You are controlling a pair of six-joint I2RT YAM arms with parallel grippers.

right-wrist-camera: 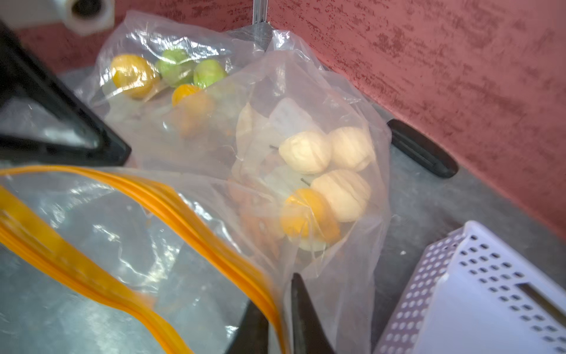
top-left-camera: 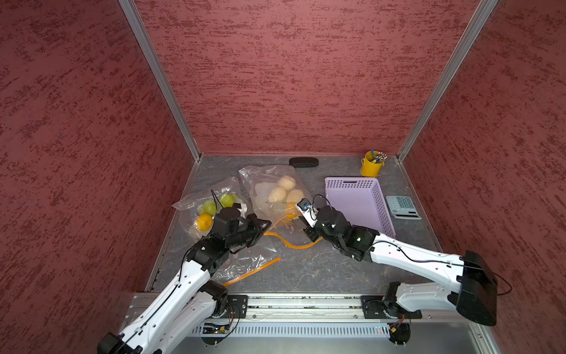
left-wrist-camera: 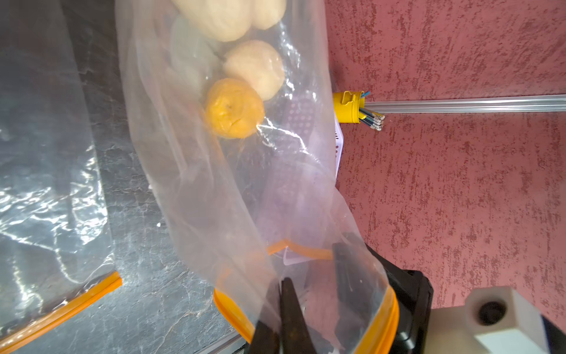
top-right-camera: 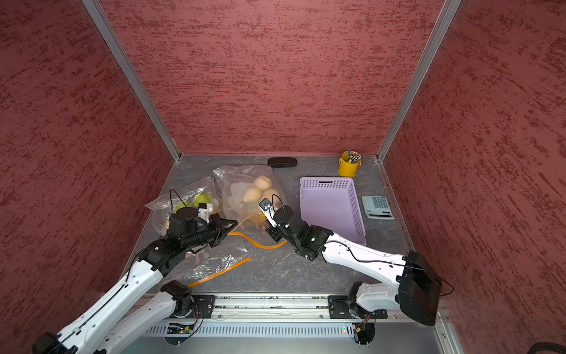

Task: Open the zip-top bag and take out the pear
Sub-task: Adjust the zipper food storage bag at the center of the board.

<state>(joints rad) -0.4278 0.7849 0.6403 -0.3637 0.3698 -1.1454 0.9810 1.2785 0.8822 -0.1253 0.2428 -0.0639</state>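
Two robot arms meet at the mouth of a clear zip-top bag (top-left-camera: 260, 179) lying on the grey table (top-left-camera: 324, 269). The left gripper (top-left-camera: 265, 224) is clamped flat on the plastic just inside the orange zip strip (top-left-camera: 291, 245), at the left end of the mouth. In the right wrist view, the right gripper (right-wrist-camera: 277, 291) stands at the opposite end, its jaws narrowly apart with the strip running between them. Whether they pinch it cannot be told. The pale pears (top-left-camera: 277, 194) sit bunched at the bag's far end, beyond both sets of fingertips, with an orange fruit (right-wrist-camera: 306, 214) lying nearest the mouth. A second bag (top-left-camera: 196, 203) of green and orange fruit rests just beside it on the left, a lavender basket (top-left-camera: 352, 181) on the right.
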